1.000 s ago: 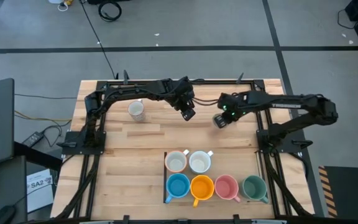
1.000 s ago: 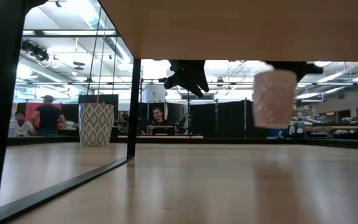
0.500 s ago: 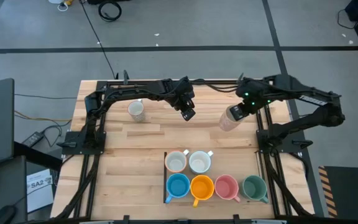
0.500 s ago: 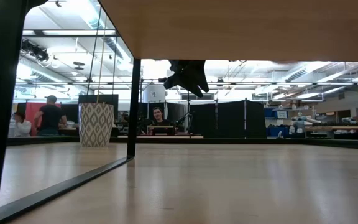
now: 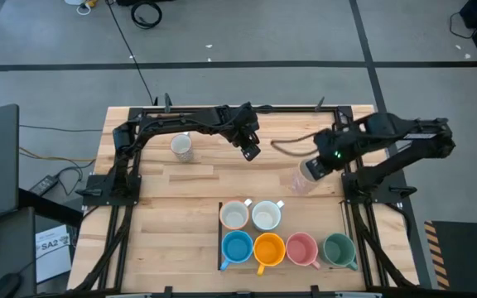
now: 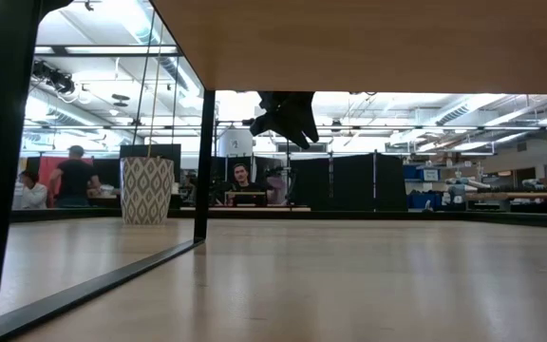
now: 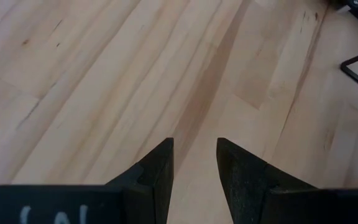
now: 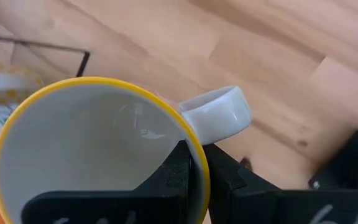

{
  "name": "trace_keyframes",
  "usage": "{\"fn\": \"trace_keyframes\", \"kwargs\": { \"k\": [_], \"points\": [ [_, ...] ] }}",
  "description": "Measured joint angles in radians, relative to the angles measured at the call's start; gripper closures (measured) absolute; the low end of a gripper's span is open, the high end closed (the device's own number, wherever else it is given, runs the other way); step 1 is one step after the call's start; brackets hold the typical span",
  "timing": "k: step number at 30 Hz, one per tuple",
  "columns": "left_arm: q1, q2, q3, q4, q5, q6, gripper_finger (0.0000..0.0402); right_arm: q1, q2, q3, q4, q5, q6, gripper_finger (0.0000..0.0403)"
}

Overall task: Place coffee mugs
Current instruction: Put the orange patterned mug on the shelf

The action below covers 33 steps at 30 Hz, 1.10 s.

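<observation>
My right gripper (image 5: pixel 307 171) is above the table's right half, shut on a white mug with a yellow rim (image 8: pixel 92 143), which shows blurred in the high view (image 5: pixel 301 179). Six mugs stand on their bases near the near edge: cream (image 5: pixel 235 215) and white (image 5: pixel 266 215) behind blue (image 5: pixel 238 247), orange (image 5: pixel 269 248), pink (image 5: pixel 302 249) and green (image 5: pixel 339 248). Another patterned white mug (image 5: pixel 181 146) stands far left, also seen in the low view (image 6: pixel 147 190). My left gripper (image 5: pixel 251 151) waits open above the table's far middle (image 7: pixel 194 149). My right gripper pinches the mug's wall at the rim (image 8: pixel 199 152), right beside the handle (image 8: pixel 219 112). One finger (image 8: pixel 176 171) is inside the mug and the other (image 8: pixel 224 175) outside. The mug is lifted clear of the table, its mouth facing the wrist camera.
A thin black frame line (image 5: pixel 220 236) runs along the left of the mug group, and a black corner (image 8: pixel 36 46) shows on the wood. Bare wood lies between the far mug and the group. People stand in the room beyond the table (image 6: pixel 74 176).
My right gripper has lifted the mug higher above the table's right half. The mug has risen out of the low view, where it showed a second ago.
</observation>
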Motion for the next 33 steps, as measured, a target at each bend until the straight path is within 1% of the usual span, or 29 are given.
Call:
{"fn": "trace_keyframes", "kwargs": {
  "k": [7,14,18,26,33],
  "points": [
    [-0.001,0.0,0.0,0.0,0.0,0.0,0.0273,0.141,0.069,0.0,0.003,0.0,0.128,0.0371],
    [-0.01,0.0,0.0,0.0,-0.018,0.0,0.0274,0.233,0.126,0.0,0.014,0.032,0.223,0.0371],
    [-0.014,0.0,0.0,0.0,-0.018,0.027,0.0273,0.264,0.158,0.0,0.038,0.046,0.228,0.0371],
    [-0.023,0.0,0.0,0.0,-0.018,0.03,0.0273,0.3,0.219,0.0,0.055,0.053,0.227,0.037],
    [-0.036,0.0,0.0,0.001,-0.024,0.034,0.0274,0.328,0.238,0.0,0.096,0.061,0.228,0.037]
  ]
}}
